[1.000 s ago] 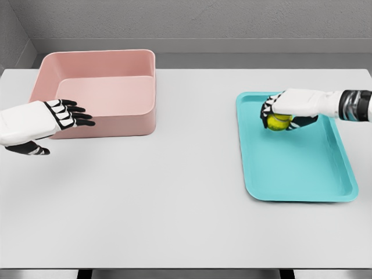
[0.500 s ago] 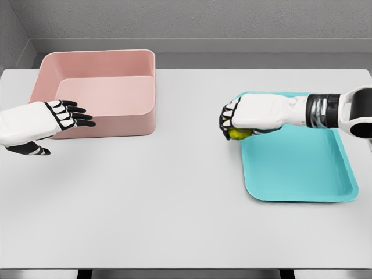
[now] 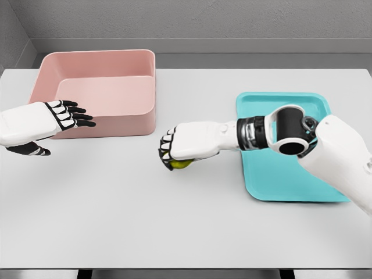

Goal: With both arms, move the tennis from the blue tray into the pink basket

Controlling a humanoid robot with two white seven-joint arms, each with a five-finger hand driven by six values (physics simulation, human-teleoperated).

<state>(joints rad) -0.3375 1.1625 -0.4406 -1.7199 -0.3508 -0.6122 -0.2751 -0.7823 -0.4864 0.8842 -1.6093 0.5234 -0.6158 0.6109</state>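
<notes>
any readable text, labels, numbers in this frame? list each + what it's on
None. No words, brand marks or numbers show on the basket, the tray, the table, or either arm. The ball is mostly hidden under the right hand; no print is visible on the part that shows.

No text, label, brand, number or sign can be read on anything in view.
</notes>
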